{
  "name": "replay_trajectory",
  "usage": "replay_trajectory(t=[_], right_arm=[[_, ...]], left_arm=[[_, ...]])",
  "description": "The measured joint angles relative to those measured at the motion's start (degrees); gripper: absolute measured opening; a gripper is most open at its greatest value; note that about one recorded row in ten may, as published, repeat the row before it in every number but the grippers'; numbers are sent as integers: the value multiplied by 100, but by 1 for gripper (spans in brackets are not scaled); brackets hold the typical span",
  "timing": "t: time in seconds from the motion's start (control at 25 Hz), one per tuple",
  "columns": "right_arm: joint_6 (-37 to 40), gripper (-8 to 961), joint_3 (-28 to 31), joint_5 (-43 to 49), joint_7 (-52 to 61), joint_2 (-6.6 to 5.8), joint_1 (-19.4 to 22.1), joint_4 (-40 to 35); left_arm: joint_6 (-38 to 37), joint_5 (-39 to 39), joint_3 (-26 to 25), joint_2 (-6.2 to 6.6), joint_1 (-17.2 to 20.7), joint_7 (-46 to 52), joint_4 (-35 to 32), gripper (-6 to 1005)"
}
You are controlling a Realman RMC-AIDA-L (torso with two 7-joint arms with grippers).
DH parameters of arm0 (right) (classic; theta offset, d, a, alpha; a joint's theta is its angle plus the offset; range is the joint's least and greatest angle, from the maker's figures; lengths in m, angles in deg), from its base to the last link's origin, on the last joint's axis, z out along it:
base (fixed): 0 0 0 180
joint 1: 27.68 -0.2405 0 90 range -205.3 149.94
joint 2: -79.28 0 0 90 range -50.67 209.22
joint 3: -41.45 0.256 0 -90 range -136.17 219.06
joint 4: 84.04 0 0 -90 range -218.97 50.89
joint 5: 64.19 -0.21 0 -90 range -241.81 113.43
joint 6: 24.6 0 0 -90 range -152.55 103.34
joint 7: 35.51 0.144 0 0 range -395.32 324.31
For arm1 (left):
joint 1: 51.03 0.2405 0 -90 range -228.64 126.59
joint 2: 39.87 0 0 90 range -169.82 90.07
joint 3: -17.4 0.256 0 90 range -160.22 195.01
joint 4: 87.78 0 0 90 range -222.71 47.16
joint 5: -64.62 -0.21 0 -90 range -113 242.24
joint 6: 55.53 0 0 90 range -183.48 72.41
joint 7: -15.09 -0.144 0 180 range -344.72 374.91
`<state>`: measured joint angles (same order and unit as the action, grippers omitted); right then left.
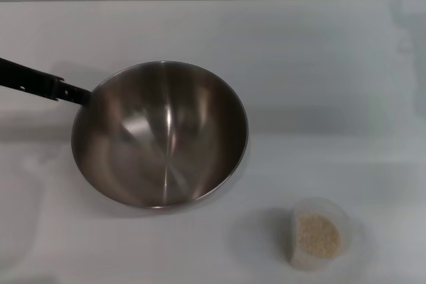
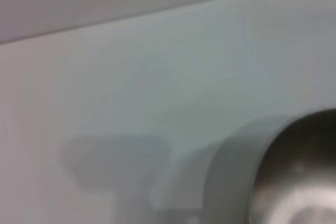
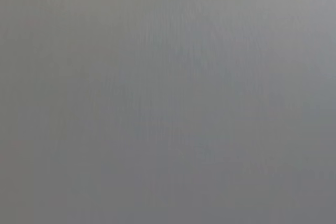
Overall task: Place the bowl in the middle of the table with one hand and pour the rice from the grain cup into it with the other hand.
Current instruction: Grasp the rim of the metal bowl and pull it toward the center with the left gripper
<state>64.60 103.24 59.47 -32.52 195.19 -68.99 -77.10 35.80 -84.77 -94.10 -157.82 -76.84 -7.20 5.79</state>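
- The bowl [image 1: 160,134] sits on the table [image 1: 319,64], a little left of the middle. It is big, shiny and has nothing in it.
- It looks level on the table.
- The bowl's handle [image 1: 70,92] comes in from the far left as a thin black bar. It joins the bowl's left rim. The left gripper is not in the head view, so I cannot tell how wide its fingers are.
- The grain cup [image 1: 318,233] stands near the front, to the right of the bowl and apart from it. The rice [image 1: 317,234] is inside it.
- The right gripper is not in any view. The cup is on the right side, so I think the right arm is the closer one to pick it up.
- To pour, the cup must go left and away from the front, up over the bowl.
- The head view shows the bowl, cup and rice together. The left wrist view shows only a bit of the bowl's rim and its shadow on the table. The right wrist view shows plain grey.
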Motion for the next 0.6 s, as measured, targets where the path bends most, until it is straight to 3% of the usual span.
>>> replay_trajectory(t=[0.6], right_arm=[[0, 702, 0, 0, -8, 1, -18, 4]], left_arm=[[-304, -70, 173, -8, -439, -248, -1413, 768]])
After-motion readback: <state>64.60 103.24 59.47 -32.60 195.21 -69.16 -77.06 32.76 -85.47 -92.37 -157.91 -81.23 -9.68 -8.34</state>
